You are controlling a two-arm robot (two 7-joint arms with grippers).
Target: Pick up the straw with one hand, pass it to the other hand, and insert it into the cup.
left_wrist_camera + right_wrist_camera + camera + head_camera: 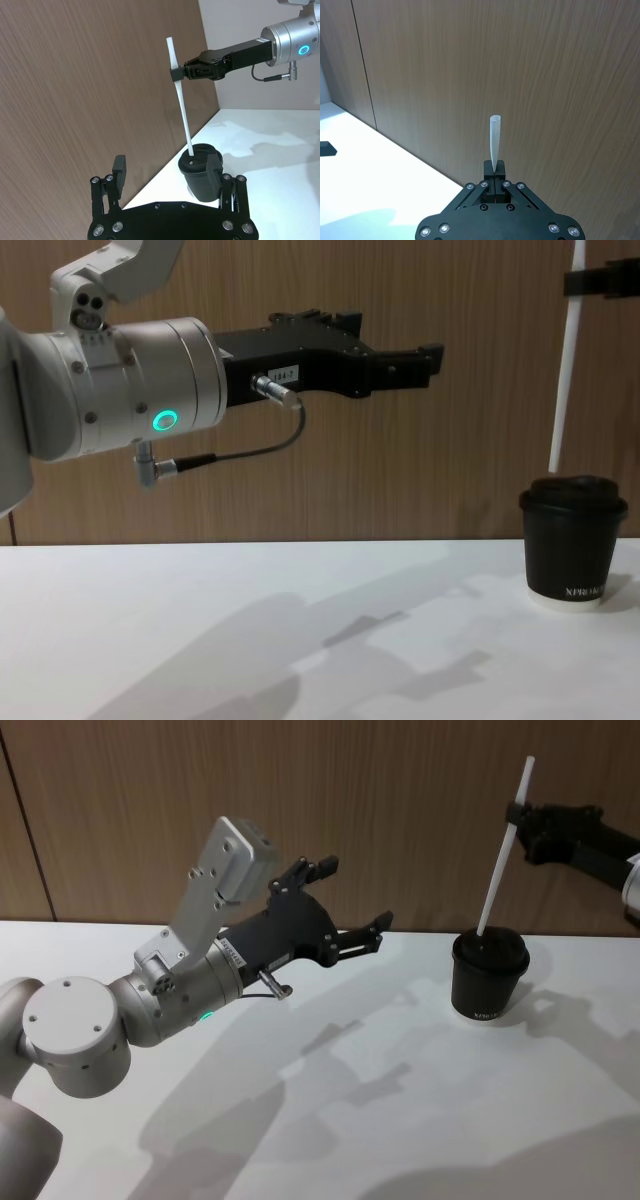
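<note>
Right gripper [515, 813] is clamped on the straw [500, 862], pinching it well up the shaft, near the top end, with a short stub poking out above the fingers. In the right wrist view that stub stands straight up from the closed pads [494, 172]. The long axis of the straw runs steeply downward with a slight lean, and its lower tip sits right at the lid of the cup [488, 975]. From the left wrist view the tip looks to be at the lid's opening, though whether it has gone through or is merely resting on the surface is hard to tell from here.

So the relation that matters: the cup is directly below the right gripper, straw aimed down its own length into the lid. The push, I judge, wants to follow that axis, straight down along the lean, or the thin shaft may bow.

Left gripper [350, 905] hangs above the table [330, 1120] off to the left, well apart from the cup, fingers spread wide and holding nothing. The right arm is plainly the nearer one and the one at work.
</note>
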